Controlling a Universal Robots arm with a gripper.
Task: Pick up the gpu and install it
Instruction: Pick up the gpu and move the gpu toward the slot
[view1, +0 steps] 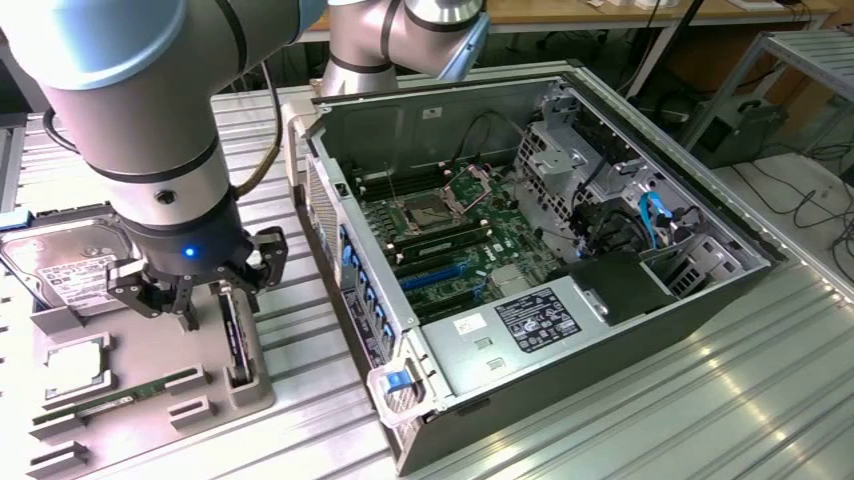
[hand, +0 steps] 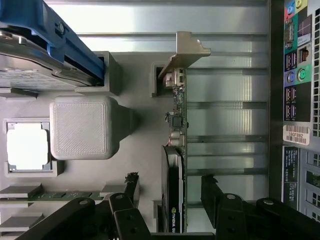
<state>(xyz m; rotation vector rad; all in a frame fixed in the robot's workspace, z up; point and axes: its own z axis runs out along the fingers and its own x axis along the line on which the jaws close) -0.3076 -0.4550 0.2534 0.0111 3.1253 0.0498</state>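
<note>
**Jaws apart, straddling the gpu in its slot.**

From the exterior view's left: the hard drive (view1: 67, 265), the square processor chip (view1: 74, 365) and the memory stick (view1: 120, 398) sit in the grey holder tray (view1: 134, 430), all outboard of one of my fingers. My gripper (view1: 200, 300) hangs low over the tray, fingers (hand: 210, 192) spread. The gpu (hand: 175, 150) stands on edge in its slot, directly between my fingers, with a gap visible on each side. Its metal bracket (hand: 187, 50) is at the end far from me. Outboard of my other finger, the open computer case (view1: 441, 105) lies on its side, near the tray.
</note>
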